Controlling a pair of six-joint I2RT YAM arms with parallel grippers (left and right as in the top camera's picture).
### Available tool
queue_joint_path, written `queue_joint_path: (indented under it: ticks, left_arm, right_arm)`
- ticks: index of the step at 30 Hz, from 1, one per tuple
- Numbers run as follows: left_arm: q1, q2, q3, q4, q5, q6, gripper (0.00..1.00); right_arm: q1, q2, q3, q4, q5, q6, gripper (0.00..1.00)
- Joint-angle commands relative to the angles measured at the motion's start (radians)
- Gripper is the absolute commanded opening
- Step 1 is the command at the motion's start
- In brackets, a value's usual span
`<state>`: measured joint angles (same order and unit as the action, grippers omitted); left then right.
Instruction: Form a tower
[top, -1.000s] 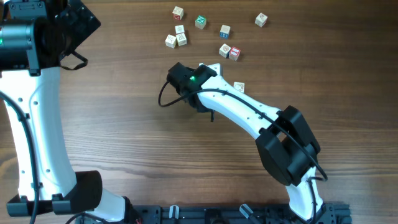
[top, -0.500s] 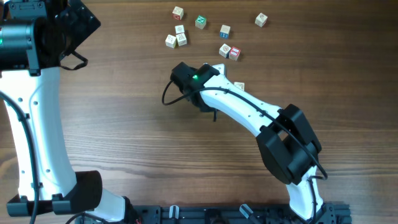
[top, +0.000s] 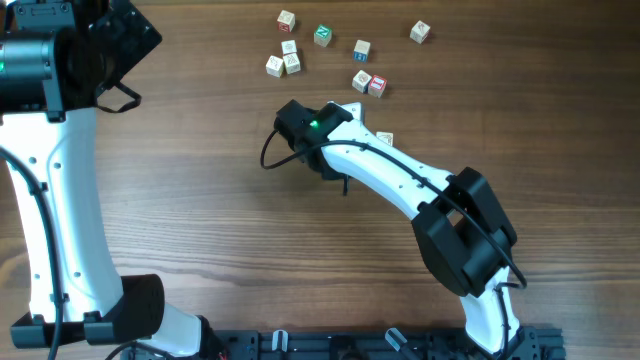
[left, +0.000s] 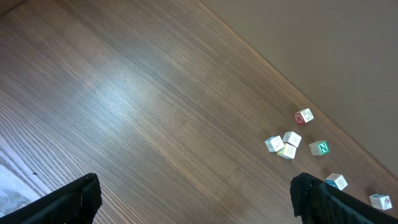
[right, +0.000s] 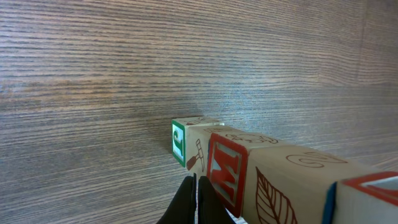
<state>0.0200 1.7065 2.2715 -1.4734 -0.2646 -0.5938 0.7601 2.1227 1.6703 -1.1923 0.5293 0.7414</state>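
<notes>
Wood-grain surface (top: 200, 220), brown, seen from above; plain tan wall behind it in the left wrist view.

- Tower (right: 273, 180): 5 cubes set face to face in 1 line. Shown only in the right wrist view, running from frame centre to the lower right edge. Order from the far end: green letter, hammer picture, red M, brown leaf, red-bordered face with a blue side. Cannot tell whether it is standing or lying.
- In the overhead view the right arm (top: 400, 185) covers that spot, about mid-surface.
- Right end effector (right: 193, 199): fingers pressed together, pinching nothing. Tips sit just beside the M cube, on its left; contact cannot be told.
- 1 pale cube (top: 385, 140) peeks out at the far side of the right arm. Cannot tell whether it belongs to the tower.
- Loose cubes (top: 322, 36): 9, scattered near the far edge, centre to right. 3 form a tight cluster, 2 sit as a touching pair, and the rest are apart.
- Left end effector (left: 199, 202): fingers spread wide, nothing between them. It hangs above the far left corner, well apart from every cube.
- Left arm (top: 60, 200) runs along the left edge.
</notes>
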Motion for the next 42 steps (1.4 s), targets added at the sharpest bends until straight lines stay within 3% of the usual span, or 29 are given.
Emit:
queue_joint_path:
  ticks: [1,17,22,24,27,30,35,36,42]
  left_arm:
    - [0.005,-0.018,0.010,0.002,-0.016,-0.014,1.00]
    - [0.005,-0.018,0.010,0.002,-0.016,-0.014,1.00]
    - [0.005,-0.018,0.010,0.002,-0.016,-0.014,1.00]
    - [0.005,-0.018,0.010,0.002,-0.016,-0.014,1.00]
    - [0.005,-0.018,0.010,0.002,-0.016,-0.014,1.00]
    - [0.005,-0.018,0.010,0.002,-0.016,-0.014,1.00]
    - [0.005,-0.018,0.010,0.002,-0.016,-0.014,1.00]
    - [0.005,-0.018,0.010,0.002,-0.016,-0.014,1.00]
    - [0.005,-0.018,0.010,0.002,-0.016,-0.014,1.00]
  right_arm:
    - [-0.003,0.016,-0.006,0.001,0.031,0.028,0.05]
    - [-0.013,0.016,-0.006,0.005,0.027,0.022,0.05]
    - [-0.001,0.014,0.006,0.080,-0.015,-0.134,0.05]
    - [0.018,0.006,0.051,0.106,-0.062,-0.137,0.04]
    - [0.014,-0.049,0.242,0.169,-0.287,-0.174,0.04]
    - [0.002,-0.131,0.462,0.127,-0.306,-0.182,0.06]
    - [-0.160,-0.236,0.480,-0.067,-0.288,0.026,0.04]
    - [-0.304,-0.230,0.473,-0.188,-0.337,0.054,0.04]
    - [-0.466,-0.226,0.361,-0.212,-0.385,0.043,0.05]
